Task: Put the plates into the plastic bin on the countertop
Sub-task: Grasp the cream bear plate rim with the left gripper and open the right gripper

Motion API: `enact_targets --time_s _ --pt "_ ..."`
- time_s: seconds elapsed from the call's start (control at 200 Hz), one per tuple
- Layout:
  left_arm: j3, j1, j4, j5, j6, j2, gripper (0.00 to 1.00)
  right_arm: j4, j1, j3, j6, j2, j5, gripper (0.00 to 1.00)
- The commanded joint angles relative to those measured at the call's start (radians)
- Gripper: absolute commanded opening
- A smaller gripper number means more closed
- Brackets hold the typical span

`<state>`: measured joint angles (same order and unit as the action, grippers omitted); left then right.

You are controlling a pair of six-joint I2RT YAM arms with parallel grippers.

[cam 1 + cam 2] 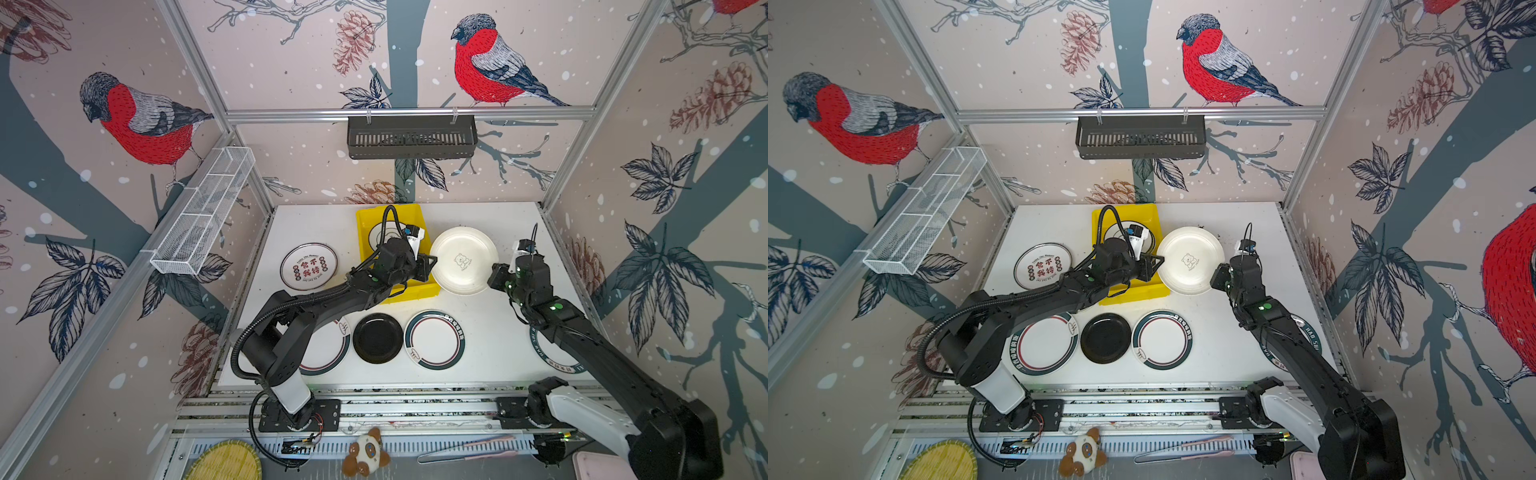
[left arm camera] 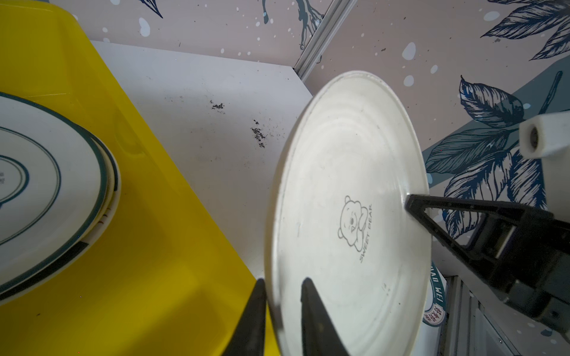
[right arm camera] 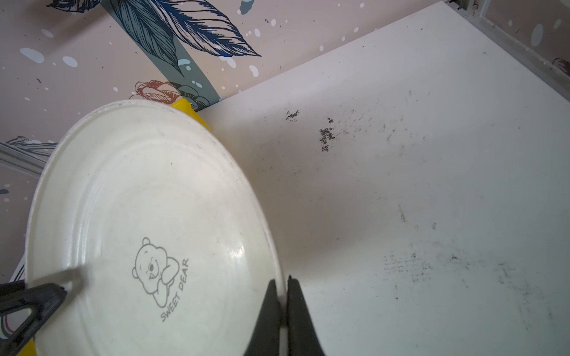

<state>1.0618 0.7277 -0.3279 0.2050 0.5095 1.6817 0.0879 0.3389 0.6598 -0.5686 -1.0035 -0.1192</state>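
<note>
Currently held: bear plate, tilted, raised over desk, just beside plastic bin.
Left hand: closing on its rim.
Right hand: clamped on opposite rim.
My handling note: I'd open right first, swing left, lower flat onto stacked plates.

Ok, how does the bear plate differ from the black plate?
The bear plate is cream with a bear print; the black plate is plain glossy black. The bear plate is held up, its rim pinched by the right hand, the left hand still closing on it; the black plate lies untouched on the countertop. Both are round and outside the yellow bin.
</note>
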Motion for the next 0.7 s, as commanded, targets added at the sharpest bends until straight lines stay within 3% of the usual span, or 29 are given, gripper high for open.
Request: enact_targets --time_s 0.0,0.105,0.155,0.331,0.366,0.461,0.506,0.696 --pt "0.019 0.003 -0.015 0.056 -0.012 0.011 0.06 -0.071 0.009 -0.005 0.015 0.004 0.002 0.07" --pt "0.034 0.003 0.003 0.058 -0.013 0.024 0.05 -0.085 0.015 -0.013 0.021 0.004 0.013 0.08" --pt "0.038 0.003 0.006 0.059 -0.014 0.028 0.00 -0.089 0.018 -0.017 0.022 0.004 0.014 0.08" --pt "0.051 0.001 0.018 0.047 -0.016 0.036 0.00 -0.096 0.018 -0.026 0.026 0.007 0.016 0.22" --pt "0.057 0.001 0.023 0.042 -0.020 0.035 0.00 -0.096 0.018 -0.027 0.025 0.009 0.015 0.29" --pt "0.079 -0.002 0.044 0.034 -0.030 0.035 0.00 -0.098 0.018 -0.032 0.022 0.019 0.006 0.65" --pt "0.086 -0.005 0.046 0.032 -0.031 0.034 0.00 -0.097 0.018 -0.034 0.022 0.023 -0.003 0.75" --pt "0.101 -0.050 0.055 0.048 -0.028 0.030 0.00 -0.094 0.018 -0.046 0.025 0.041 -0.026 0.97"
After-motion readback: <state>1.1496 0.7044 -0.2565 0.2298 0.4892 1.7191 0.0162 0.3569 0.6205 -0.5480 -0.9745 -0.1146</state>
